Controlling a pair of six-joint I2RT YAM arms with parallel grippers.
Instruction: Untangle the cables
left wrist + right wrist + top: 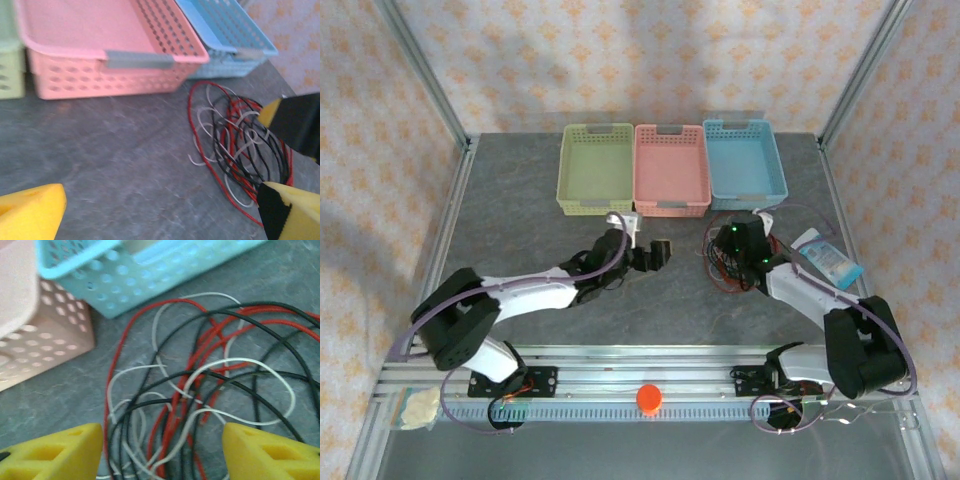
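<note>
cables [172, 420] tangled by blue basket [115, 285] edge; left gripper [160, 215], right gripper [162, 452] released

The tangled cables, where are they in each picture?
Top external: the cables lie right of centre, in front of the blue basket.
Left wrist: cables at the right, blue basket behind them.
Right wrist: cables in the middle, blue basket at the top.
Shared landmark: the blue basket.
</note>
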